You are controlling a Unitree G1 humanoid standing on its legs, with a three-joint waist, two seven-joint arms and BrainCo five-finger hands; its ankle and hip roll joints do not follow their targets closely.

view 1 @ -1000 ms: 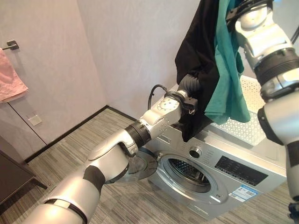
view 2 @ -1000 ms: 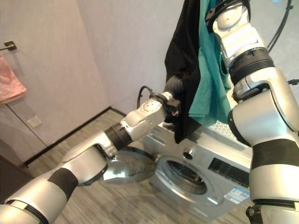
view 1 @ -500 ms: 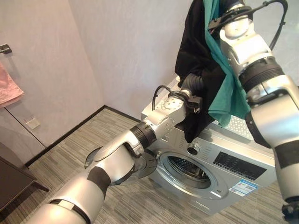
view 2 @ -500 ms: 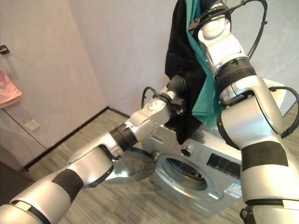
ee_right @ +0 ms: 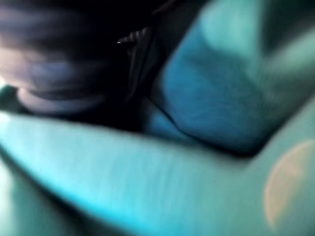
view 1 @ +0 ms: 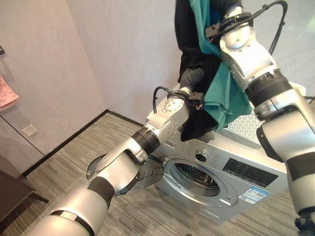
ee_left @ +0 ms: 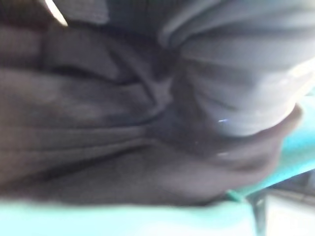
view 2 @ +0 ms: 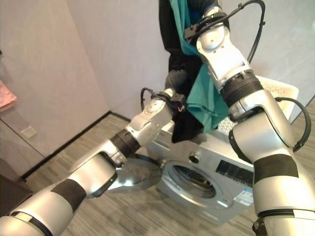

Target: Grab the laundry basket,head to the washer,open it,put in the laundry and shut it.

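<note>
Two garments, black cloth (view 1: pixel 189 44) and teal cloth (view 1: pixel 222 93), are hanging bunched above silver front-loading washer (view 1: pixel 231 169). I'm seeing left hand (view 1: pixel 191 78) buried in black folds, right hand (view 2: pixel 199 6) hidden in clothes up top; can't tell finger state for either. Round washer door (view 1: pixel 147 172) is standing open. White perforated laundry basket (view 2: pixel 275 91) is sitting on washer top, behind right arm.

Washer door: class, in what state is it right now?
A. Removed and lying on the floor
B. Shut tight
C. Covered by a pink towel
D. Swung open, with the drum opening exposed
D: the round washer door stands swung out beside the dark drum opening on the washer front.
</note>
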